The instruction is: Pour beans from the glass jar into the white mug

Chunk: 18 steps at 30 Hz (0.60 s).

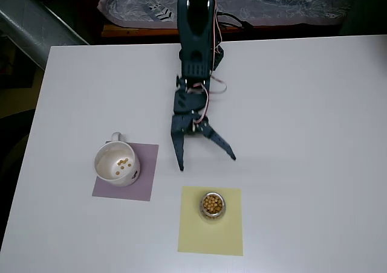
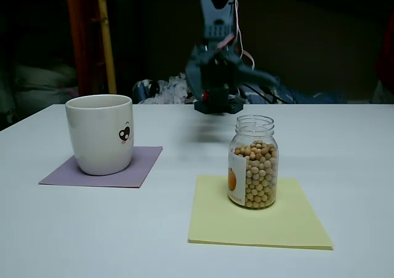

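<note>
many beans [image 2: 258, 170] fill upright glass jar [image 2: 253, 162], roughly two-thirds; pincer [image 1: 207, 162] spread wide, holding nothing.

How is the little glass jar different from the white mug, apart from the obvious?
The glass jar is clear and narrower; the white mug is opaque and wider. The jar is filled most of the way with beans, while the mug holds just a few. The jar stands on a yellow sheet, the mug on a purple sheet. Both stand upright, open-topped and apart from the tool.
</note>
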{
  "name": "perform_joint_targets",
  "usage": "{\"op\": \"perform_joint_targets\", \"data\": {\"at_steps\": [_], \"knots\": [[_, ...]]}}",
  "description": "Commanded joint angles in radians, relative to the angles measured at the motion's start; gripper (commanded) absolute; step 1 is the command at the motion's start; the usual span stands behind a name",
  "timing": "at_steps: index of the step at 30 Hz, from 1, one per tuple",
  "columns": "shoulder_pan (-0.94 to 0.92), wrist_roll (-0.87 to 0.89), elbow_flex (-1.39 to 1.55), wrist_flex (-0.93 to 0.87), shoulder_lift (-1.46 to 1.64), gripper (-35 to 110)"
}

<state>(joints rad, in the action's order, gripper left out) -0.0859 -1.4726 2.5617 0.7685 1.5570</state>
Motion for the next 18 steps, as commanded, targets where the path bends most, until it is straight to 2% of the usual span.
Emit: {"op": "perform_joint_targets", "data": {"at_steps": [1, 6, 12, 18], "knots": [[-0.003, -0.026, -0.129, 0.123, -0.19, 58], [0.018, -0.048, -0.293, 0.221, -0.433, 58], [0.049, -0.052, -0.445, 0.224, -0.572, 58], [0.075, -0.049, -0.554, 0.221, -0.653, 51]]}}
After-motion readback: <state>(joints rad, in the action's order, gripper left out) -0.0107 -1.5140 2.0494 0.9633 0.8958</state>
